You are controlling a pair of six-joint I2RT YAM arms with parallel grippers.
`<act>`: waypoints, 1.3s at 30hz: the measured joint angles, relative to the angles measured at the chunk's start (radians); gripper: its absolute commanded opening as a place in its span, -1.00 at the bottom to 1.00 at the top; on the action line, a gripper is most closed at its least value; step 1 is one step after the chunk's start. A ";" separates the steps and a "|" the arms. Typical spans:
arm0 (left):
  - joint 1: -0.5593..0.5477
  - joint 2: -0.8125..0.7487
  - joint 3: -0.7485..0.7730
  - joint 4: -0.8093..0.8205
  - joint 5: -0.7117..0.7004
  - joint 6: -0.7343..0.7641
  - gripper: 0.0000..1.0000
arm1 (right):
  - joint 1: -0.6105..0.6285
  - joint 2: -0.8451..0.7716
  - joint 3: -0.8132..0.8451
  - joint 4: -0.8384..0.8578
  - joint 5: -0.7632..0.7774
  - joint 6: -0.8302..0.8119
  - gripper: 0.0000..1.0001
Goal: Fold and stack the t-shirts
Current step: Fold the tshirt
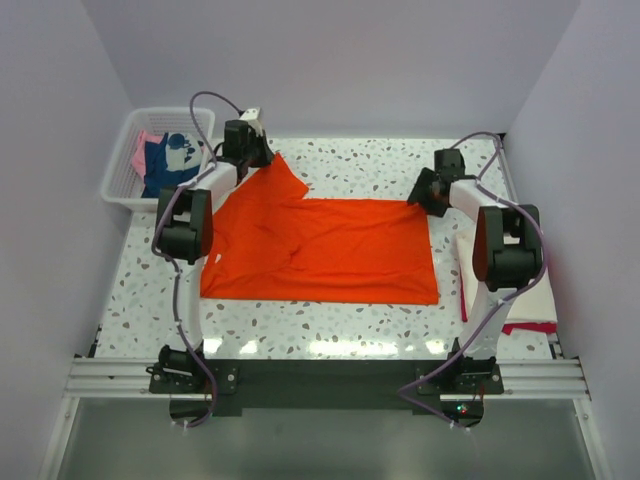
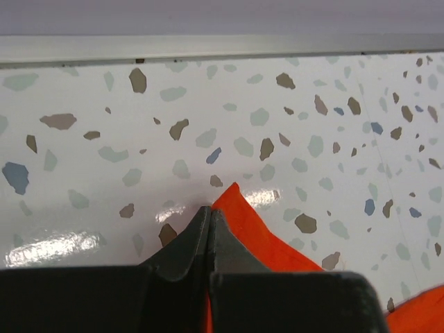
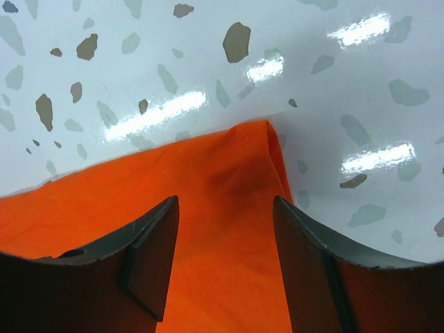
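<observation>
left wrist view: left gripper [image 2: 209,211] pressed together, seemingly pinching the orange t-shirt [image 1: 330,250] at its fingertips. right gripper [image 3: 223,205] hangs spread over the shirt's corner; this looks like the grasp before a fold, so it must close next.

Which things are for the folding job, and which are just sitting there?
For the job: orange t-shirt, pinched by the left gripper; open right gripper over its corner; pink shirt and navy shirt in the white basket; cream cloth beside the right arm.
Just there: the white basket itself; speckled table.
</observation>
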 measured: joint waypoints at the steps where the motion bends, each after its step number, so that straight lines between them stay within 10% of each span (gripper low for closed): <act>1: 0.002 -0.008 0.000 0.006 0.000 -0.003 -1.00 | -0.003 0.003 0.006 -0.002 0.002 0.000 0.20; 39: 0.039 -0.074 -0.042 0.073 0.017 -0.058 -1.00 | -0.060 0.145 0.181 -0.054 0.043 0.013 -0.12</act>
